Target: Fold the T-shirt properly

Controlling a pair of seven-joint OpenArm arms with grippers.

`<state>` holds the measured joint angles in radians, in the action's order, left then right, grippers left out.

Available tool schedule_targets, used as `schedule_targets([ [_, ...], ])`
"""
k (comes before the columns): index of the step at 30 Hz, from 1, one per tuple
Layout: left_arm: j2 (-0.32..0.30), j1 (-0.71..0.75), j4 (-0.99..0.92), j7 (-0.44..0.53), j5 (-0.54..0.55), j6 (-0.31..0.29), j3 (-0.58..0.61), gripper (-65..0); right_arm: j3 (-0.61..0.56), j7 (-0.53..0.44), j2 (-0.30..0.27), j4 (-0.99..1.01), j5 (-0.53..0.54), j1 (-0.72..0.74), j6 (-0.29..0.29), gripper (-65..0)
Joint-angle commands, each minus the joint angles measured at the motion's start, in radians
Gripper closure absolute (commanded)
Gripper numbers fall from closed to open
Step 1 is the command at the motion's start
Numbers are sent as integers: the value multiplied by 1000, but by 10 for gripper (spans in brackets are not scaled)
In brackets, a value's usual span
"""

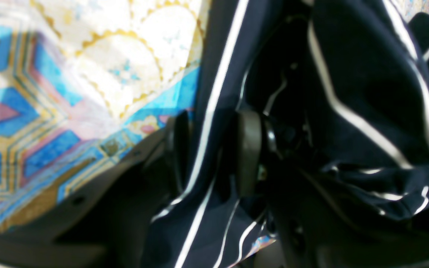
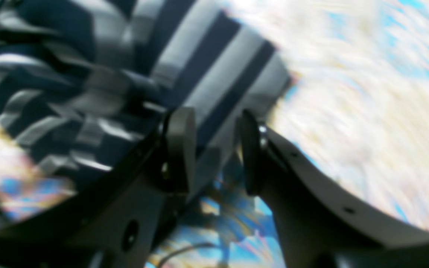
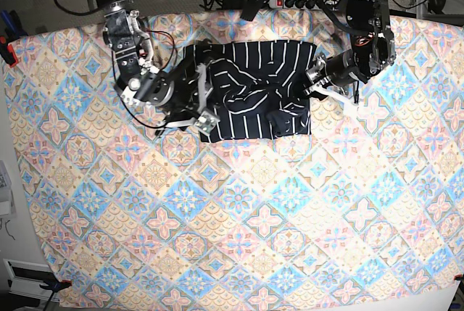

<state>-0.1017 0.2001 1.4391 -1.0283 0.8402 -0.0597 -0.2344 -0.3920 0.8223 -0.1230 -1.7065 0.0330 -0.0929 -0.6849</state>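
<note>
The dark navy T-shirt [image 3: 254,86] with thin white stripes lies at the far middle of the table, rumpled into folds at its centre. My left gripper [image 3: 313,79] is at its right edge. In the left wrist view a band of the T-shirt [image 1: 367,93] runs between the pads and drapes over the finger bases, and my left gripper [image 1: 213,152] is part open. My right gripper [image 3: 203,101] is at the shirt's left edge. In the blurred right wrist view a corner of the T-shirt [image 2: 207,56] shows beyond my right gripper [image 2: 214,152], which is part open and empty.
A pastel orange-and-blue diamond-patterned tablecloth [image 3: 239,217] covers the whole table. Cables and a power strip [image 3: 290,1] run behind the far edge. A red clamp [image 3: 6,54] holds the cloth at the left edge. Both arm bases stand at the back.
</note>
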Motion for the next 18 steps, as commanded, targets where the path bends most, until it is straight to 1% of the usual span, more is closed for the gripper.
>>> schedule_targets([
  [1,-3,-4,10,1,-5,-1,-1,-210,-35,-21,3,-19,15,12,-5,-200],
  [3,-3,-4,10,1,-5,-1,-1,-210,-107,-21,3,-27,14,20,-6,-200],
  [7,-3,-4,10,3,-5,-1,-7,-215,-264,-16,3,-40,17,80,-11,-200],
  [9,-5,-4,10,3,-3,1,-13,-215,-330,9,3,-28,17,120,-13,-200],
  [12,-5,0,10,3,-3,1,-76,-215,-411,47,6,13,12,138,-13,-200],
  [16,-5,3,10,-5,-3,1,-159,-216,-445,65,3,27,12,172,-13,-200],
  [18,-5,3,10,-5,-3,-1,-193,-216,-445,119,-7,20,12,183,-13,-200],
])
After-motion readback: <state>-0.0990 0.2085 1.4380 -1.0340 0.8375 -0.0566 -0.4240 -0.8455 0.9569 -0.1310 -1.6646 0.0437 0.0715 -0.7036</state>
